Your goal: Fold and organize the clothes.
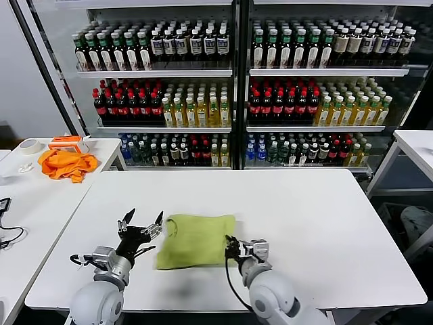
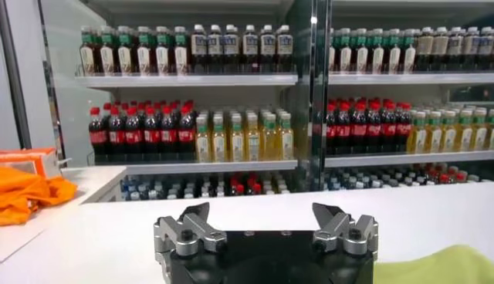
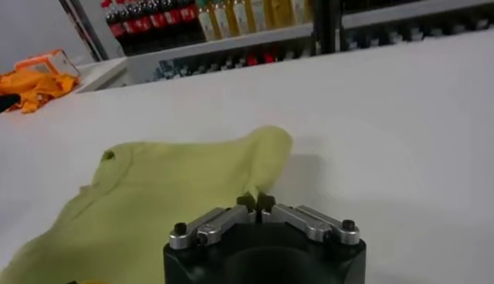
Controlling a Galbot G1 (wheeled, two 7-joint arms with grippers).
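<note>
The clothes (image 1: 196,240) are one lime T-shirt, lying folded into a rough rectangle near the front of the white table (image 1: 304,210). My right gripper (image 1: 234,248) is at the shirt's near right corner. In the right wrist view its fingertips (image 3: 255,202) are pressed together on the edge of the yellow-green cloth (image 3: 170,193), which rises slightly toward them. My left gripper (image 1: 144,218) hovers just left of the shirt, open and empty. The left wrist view shows its fingers (image 2: 266,212) spread wide over bare table, with a bit of the shirt (image 2: 440,266) off to one side.
An orange cloth (image 1: 66,164), an orange box (image 1: 65,142) and a tape roll (image 1: 29,145) lie on the side table at far left. Glass-fronted shelves of bottles (image 1: 230,88) stand behind the table. Another table's corner (image 1: 416,145) shows at far right.
</note>
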